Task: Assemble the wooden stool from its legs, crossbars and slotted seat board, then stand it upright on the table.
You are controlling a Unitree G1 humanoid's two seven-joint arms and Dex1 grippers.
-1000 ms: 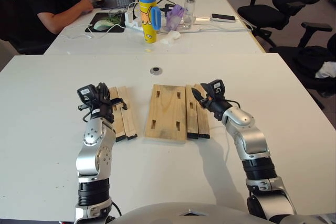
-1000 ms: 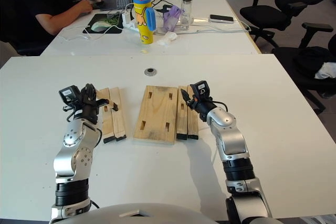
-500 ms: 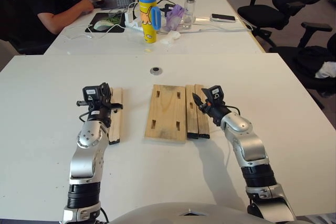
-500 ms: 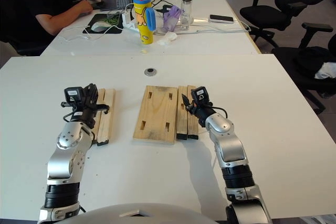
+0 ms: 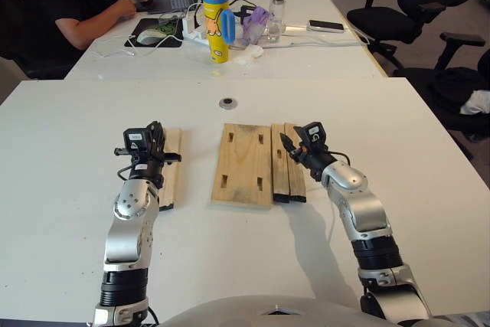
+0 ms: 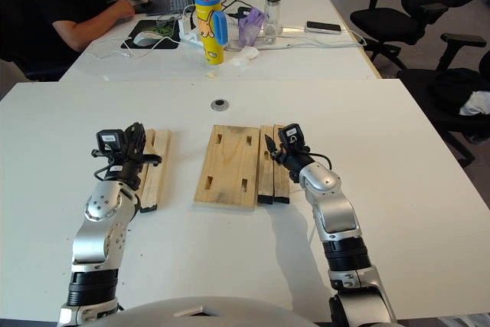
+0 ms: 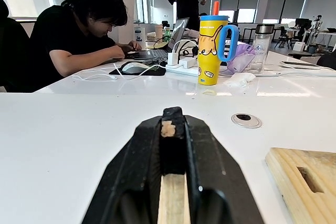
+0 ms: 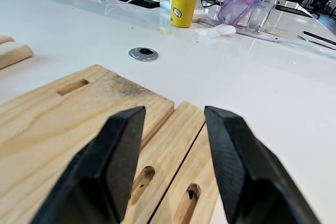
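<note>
The slotted seat board (image 5: 243, 162) lies flat mid-table. Two slotted wooden bars (image 5: 289, 166) lie side by side against its right edge. My right gripper (image 5: 295, 143) hovers just above their far ends, open, with nothing between its fingers (image 8: 113, 166); both bars (image 8: 173, 182) and the board (image 8: 63, 124) show beneath it. Left of the board lie more wooden bars (image 5: 170, 174). My left gripper (image 5: 155, 155) sits over them, shut on a thin wooden bar (image 7: 173, 203) gripped edgewise between its fingers. The board's corner (image 7: 304, 177) lies off to one side.
A round cable grommet (image 5: 227, 103) sits in the table beyond the board. The far table holds a yellow tumbler (image 5: 217, 24), a bottle (image 5: 278, 5), cables and a laptop. Office chairs (image 5: 398, 13) stand at the right. White tabletop (image 5: 61, 189) stretches on both sides.
My left arm has shifted slightly and turned its gripper over the left bars, which now lie squarer and partly under it. My right gripper has drawn back slightly along the slotted bars.
</note>
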